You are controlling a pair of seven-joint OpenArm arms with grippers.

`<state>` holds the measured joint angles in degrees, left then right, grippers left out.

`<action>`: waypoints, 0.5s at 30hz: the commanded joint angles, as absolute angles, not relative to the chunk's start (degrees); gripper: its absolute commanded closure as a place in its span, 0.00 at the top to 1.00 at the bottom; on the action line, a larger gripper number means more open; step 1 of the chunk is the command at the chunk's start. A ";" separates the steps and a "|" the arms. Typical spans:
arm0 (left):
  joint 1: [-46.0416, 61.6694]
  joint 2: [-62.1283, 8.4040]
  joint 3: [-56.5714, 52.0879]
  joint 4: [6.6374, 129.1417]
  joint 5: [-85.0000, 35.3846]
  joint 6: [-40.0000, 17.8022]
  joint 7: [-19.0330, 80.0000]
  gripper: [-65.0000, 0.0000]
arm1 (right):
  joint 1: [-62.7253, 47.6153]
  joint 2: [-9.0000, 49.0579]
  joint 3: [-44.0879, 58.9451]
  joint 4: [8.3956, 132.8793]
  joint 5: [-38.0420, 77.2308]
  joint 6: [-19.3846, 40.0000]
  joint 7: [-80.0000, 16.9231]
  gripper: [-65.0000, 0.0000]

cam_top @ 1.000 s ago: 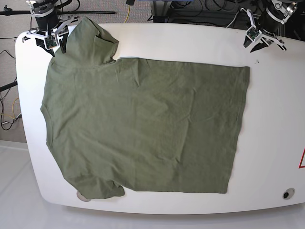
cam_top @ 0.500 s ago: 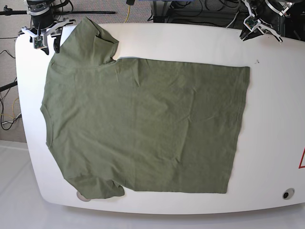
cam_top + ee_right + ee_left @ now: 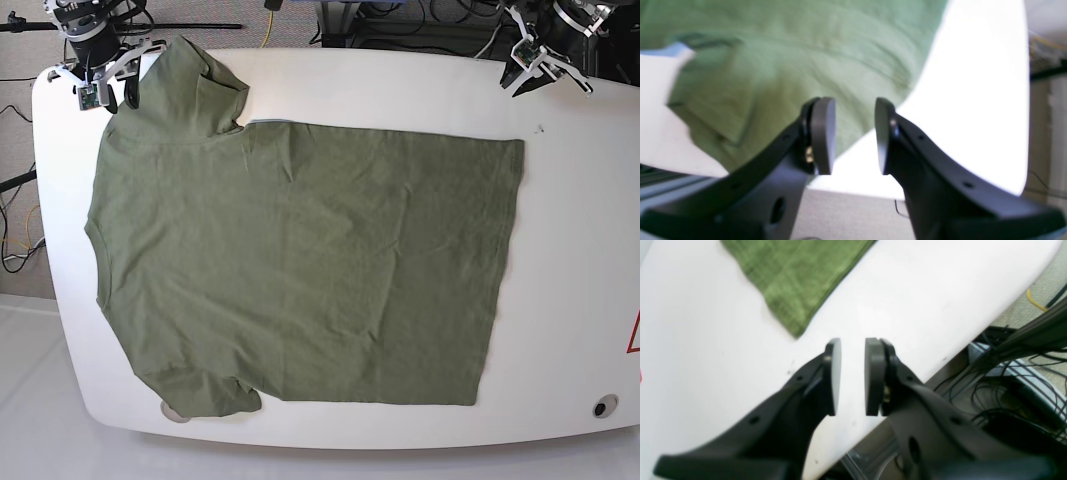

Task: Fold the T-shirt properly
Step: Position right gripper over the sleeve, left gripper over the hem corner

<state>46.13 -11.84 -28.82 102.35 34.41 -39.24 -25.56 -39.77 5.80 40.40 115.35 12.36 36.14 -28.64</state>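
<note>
Base view: the T-shirt lies spread flat on the white table, filling the centre and left of the frame. Its hem runs down the right side, its collar edge faces the left edge of the table, one sleeve points to the upper left, and the other sleeve lies at the lower left near the table's front rim.

The right gripper sits at the upper left corner, just beside the upper sleeve. In the right wrist view its jaws stand apart with nothing between them; green cloth and the table edge lie beyond them.

The left gripper sits at the upper right, well apart from the shirt. In the left wrist view its jaws show a narrow gap, empty, over bare table; a shirt corner appears at upper left.
</note>
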 commanded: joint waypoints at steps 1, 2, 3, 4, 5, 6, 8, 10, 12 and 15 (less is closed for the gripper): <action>46.54 -12.48 -29.41 102.47 32.72 -40.00 -25.75 0.21 | -39.46 6.34 41.96 114.47 12.82 36.06 -28.29 0.30; 46.47 -12.52 -29.42 102.38 32.56 -40.00 -25.60 0.21 | -39.22 6.34 42.34 114.02 13.15 36.27 -28.29 0.30; 46.40 -12.56 -29.43 102.29 32.40 -40.00 -25.46 0.22 | -38.98 6.34 42.73 113.57 13.48 36.48 -28.29 0.30; 46.35 -12.64 -29.44 102.22 32.24 -40.00 -25.38 0.22 | -38.71 6.33 43.03 113.17 13.87 36.79 -28.43 0.30; 46.30 -12.71 -29.44 102.14 32.08 -40.00 -25.30 0.22 | -38.45 6.31 43.33 112.78 14.26 37.11 -28.57 0.30; 46.23 -12.77 -29.42 102.09 31.93 -40.00 -25.18 0.22 | -38.19 6.31 43.72 112.46 14.80 37.55 -28.85 0.29; 45.69 -13.15 -29.36 102.23 32.14 -40.00 -24.42 0.21 | -37.03 6.35 45.23 111.44 17.63 39.24 -30.67 0.30; 45.04 -13.61 -29.32 102.42 32.51 -40.00 -23.58 0.21 | -35.81 6.40 46.68 110.42 20.67 40.00 -32.66 0.30; 44.71 -13.89 -29.26 102.41 32.49 -40.00 -23.21 0.21 | -35.20 6.40 47.22 109.86 22.16 40.00 -33.60 0.30; 44.26 -14.33 -29.19 102.32 32.30 -40.00 -22.72 0.21 | -34.50 6.39 47.55 109.01 23.71 40.00 -34.67 0.30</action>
<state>43.81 -13.76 -28.88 101.47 33.39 -40.16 -21.91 -34.11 5.63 46.96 108.66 22.41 39.88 -35.00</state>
